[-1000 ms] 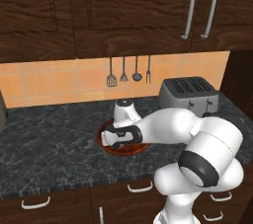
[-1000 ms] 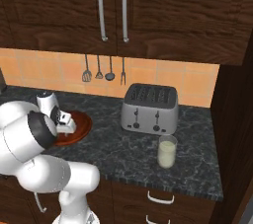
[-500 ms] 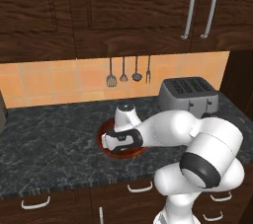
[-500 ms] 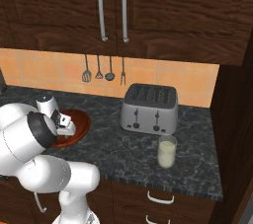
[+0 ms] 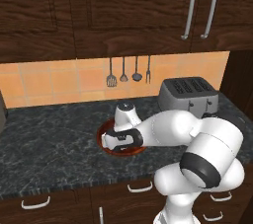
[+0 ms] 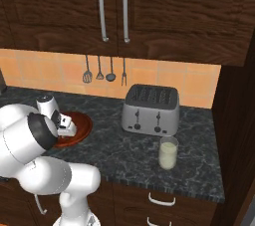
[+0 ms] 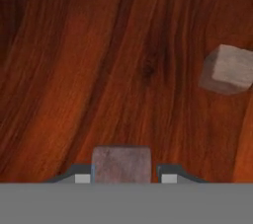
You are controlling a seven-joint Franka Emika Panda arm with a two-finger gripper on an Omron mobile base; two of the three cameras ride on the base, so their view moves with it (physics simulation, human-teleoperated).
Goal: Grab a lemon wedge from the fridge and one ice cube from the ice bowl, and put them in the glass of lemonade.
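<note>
The reddish-brown ice bowl [image 5: 103, 138] [image 6: 82, 125] sits on the dark counter, and my hand reaches down into it. In the hand view my gripper [image 7: 124, 176] rests low over the bowl's wooden floor [image 7: 113, 70]. A pale ice cube [image 7: 121, 164] sits squarely between the two fingertips, which stand open around it, with a gap at its right side. A second ice cube [image 7: 228, 68] lies loose to the upper right. The glass of lemonade [image 6: 168, 153] stands near the counter's front edge, to the right of the bowl, in front of the toaster. The lemon wedge and the fridge are out of view.
A silver toaster [image 5: 190, 94] [image 6: 151, 109] stands at the back right of the counter. Utensils [image 5: 128, 72] hang on the orange tiled wall. Dark cabinets with long handles [image 6: 113, 8] hang overhead.
My hand has sunk lower into the bowl over the last second. The bowl, the glass and the toaster have stayed put.
</note>
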